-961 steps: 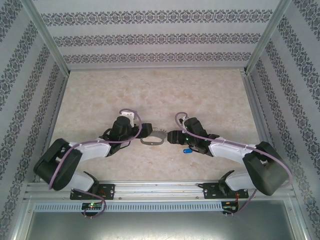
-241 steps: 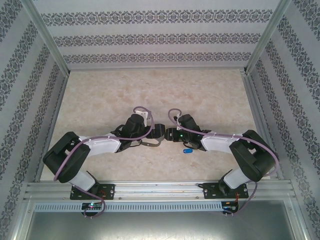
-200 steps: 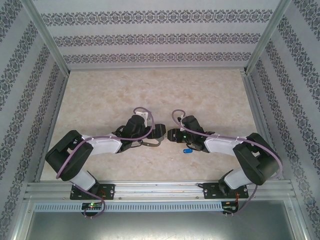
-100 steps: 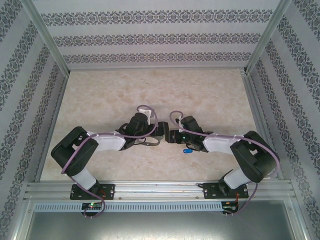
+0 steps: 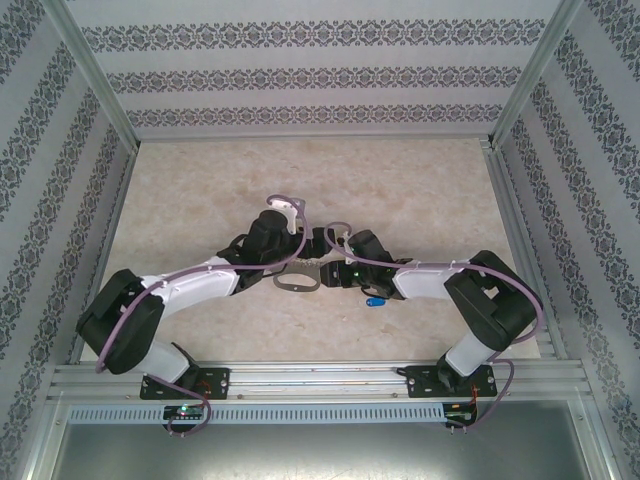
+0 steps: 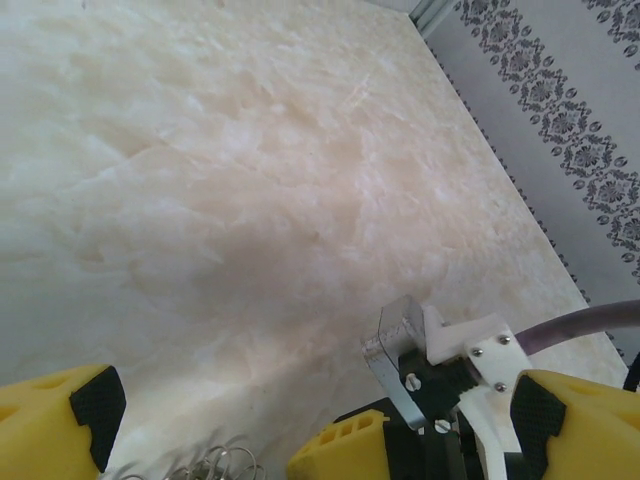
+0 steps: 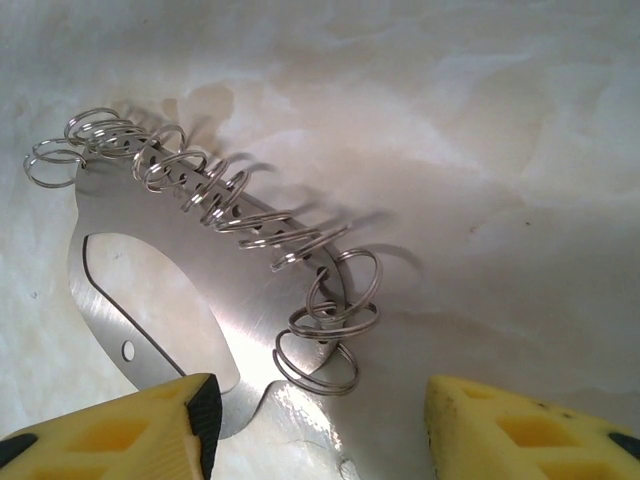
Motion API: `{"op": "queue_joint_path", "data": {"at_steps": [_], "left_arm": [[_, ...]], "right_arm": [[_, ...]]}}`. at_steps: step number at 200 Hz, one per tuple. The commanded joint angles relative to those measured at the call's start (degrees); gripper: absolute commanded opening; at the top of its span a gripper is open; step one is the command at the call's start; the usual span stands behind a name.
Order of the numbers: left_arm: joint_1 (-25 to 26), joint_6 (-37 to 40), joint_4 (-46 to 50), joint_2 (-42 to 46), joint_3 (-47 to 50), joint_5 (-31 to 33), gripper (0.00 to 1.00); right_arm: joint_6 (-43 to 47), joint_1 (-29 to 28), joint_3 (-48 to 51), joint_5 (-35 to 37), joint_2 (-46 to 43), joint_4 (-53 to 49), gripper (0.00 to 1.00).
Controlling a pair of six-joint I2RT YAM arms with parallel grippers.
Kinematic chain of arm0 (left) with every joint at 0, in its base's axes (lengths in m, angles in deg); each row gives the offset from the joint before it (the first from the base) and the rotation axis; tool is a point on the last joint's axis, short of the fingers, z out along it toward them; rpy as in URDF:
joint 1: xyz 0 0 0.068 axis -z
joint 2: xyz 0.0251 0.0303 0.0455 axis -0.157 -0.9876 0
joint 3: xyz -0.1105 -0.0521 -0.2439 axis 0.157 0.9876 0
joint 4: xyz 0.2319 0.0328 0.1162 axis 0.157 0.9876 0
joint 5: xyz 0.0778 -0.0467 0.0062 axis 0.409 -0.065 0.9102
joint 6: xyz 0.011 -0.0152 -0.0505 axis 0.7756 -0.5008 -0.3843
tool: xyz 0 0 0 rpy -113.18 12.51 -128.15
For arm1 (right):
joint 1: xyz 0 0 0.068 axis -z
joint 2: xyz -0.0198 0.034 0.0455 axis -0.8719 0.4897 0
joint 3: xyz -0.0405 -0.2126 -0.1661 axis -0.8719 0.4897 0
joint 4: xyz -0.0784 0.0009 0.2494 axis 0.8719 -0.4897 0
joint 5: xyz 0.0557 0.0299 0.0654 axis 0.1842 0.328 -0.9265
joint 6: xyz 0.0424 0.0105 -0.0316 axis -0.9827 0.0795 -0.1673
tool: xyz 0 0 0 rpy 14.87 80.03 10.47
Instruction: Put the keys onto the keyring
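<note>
Keyring (image 7: 160, 300), wire loops (image 7: 240, 215) lining its curved edge, lies just ahead of the right pincer (image 7: 320, 415), one corner beside a fingertip (image 7: 150, 420). We see both pincers spread, gripping nothing. Blue key (image 5: 375, 300) lies behind the right pincer; bare table (image 6: 250, 150) opens beyond the left pincer (image 6: 315, 405).

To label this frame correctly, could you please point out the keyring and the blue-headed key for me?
keyring (image 7: 250, 310), right wrist view, on the flat metal band beside its cutout.
key (image 5: 374, 300), top external view, on its blue head.
</note>
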State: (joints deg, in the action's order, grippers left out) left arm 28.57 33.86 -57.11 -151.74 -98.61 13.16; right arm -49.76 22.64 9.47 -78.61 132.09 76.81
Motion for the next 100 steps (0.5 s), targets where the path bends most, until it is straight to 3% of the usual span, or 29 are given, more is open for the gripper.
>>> {"op": "queue_joint_path", "data": {"at_steps": [1, 100], "left_arm": [[-1.1, 2.2, 2.8, 3.3, 0.4, 1.7, 1.00], [-3.8, 2.6, 4.0, 9.7, 3.8, 2.2, 1.00]], "right_arm": [[0.9, -1.1, -2.2, -0.9, 2.7, 2.1, 0.56], [0.9, -2.5, -2.9, -0.9, 3.0, 1.4, 0.47]]}}
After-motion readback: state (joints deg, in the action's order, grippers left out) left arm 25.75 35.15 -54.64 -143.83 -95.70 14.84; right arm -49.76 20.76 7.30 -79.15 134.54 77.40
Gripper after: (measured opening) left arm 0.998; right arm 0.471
